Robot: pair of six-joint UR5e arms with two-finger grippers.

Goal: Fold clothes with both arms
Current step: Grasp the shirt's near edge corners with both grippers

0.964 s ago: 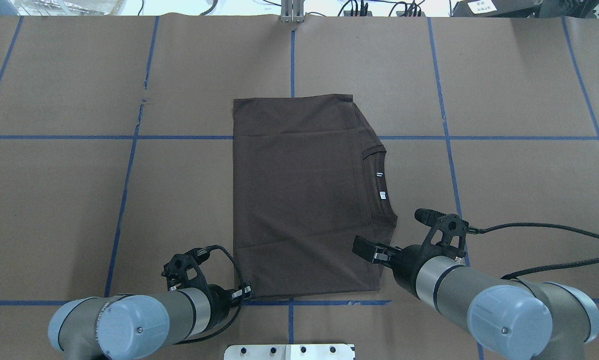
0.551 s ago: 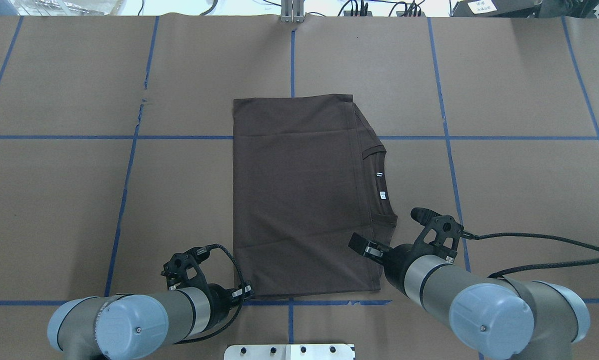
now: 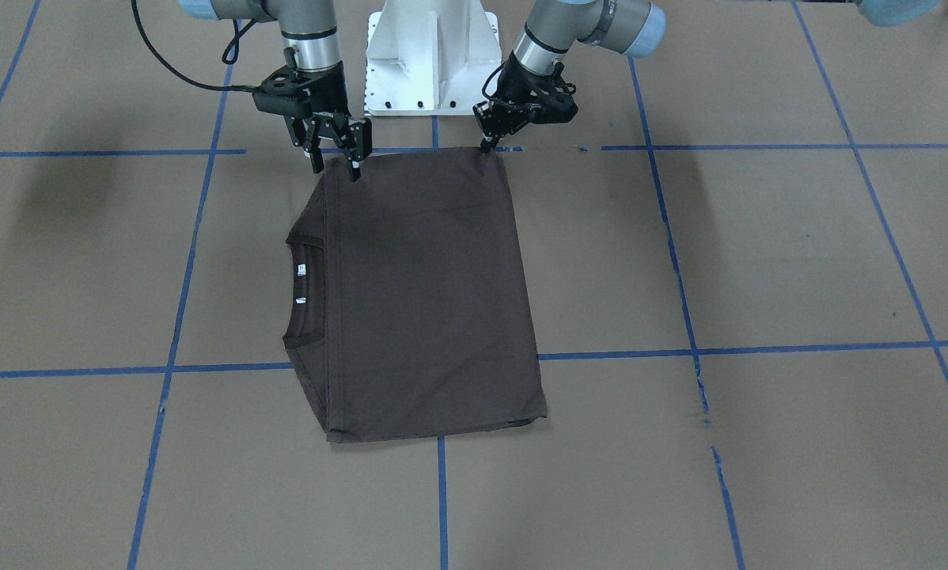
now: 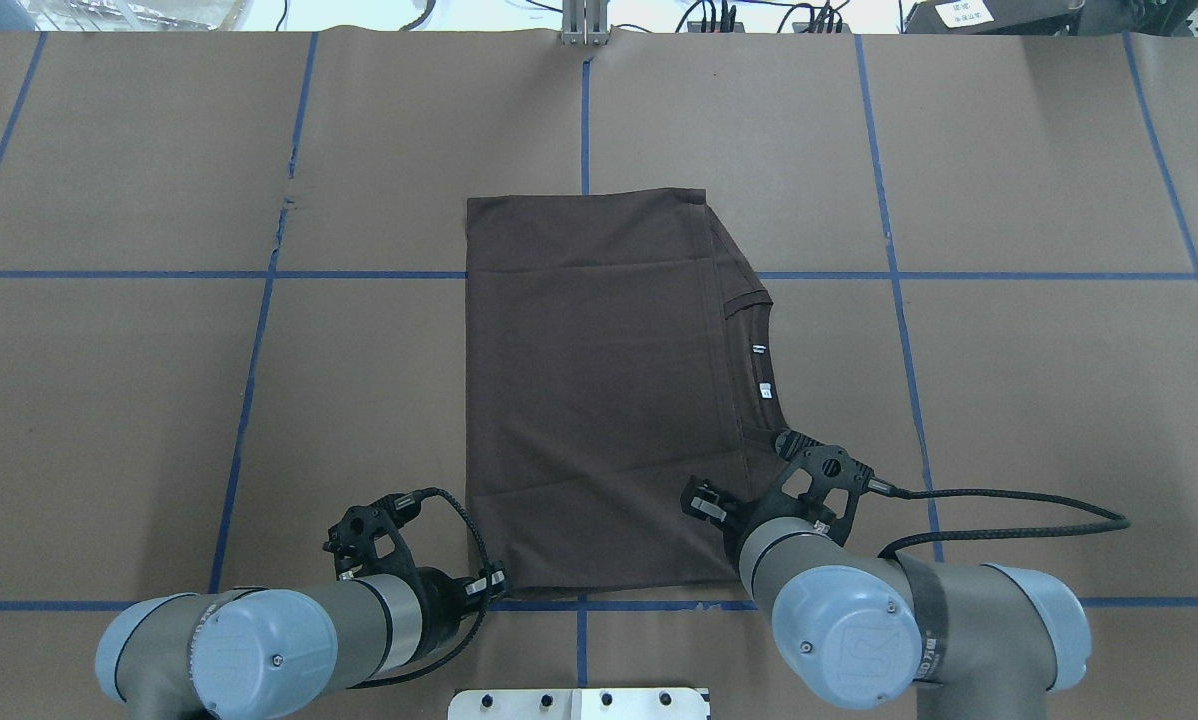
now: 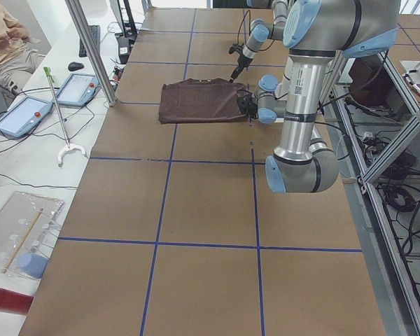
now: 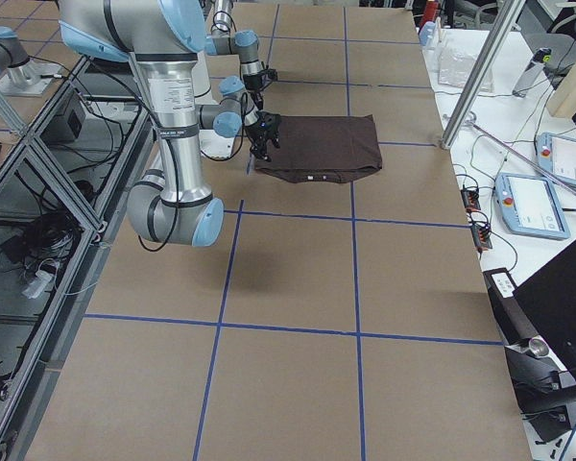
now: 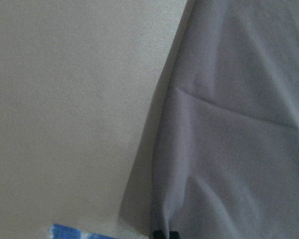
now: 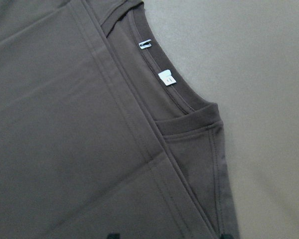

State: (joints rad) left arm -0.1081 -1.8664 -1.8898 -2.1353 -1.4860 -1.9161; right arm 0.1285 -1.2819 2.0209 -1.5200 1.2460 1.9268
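Observation:
The dark brown T-shirt lies folded into a flat rectangle in the middle of the table, collar and white neck tags on its right side. My left gripper is shut on the shirt's near-left corner; the left wrist view shows the cloth puckered at the fingertips. My right gripper hangs open over the near-right corner, just below the collar, its fingertips spread wide above the cloth.
The white pedestal base stands behind the shirt's near edge. Blue tape lines grid the brown table cover. Tablets and cables lie on the side bench, where a seated person shows at the edge.
My right arm has lowered and turned its open gripper over the shirt's near-right corner. The left arm and the shirt have stayed put.

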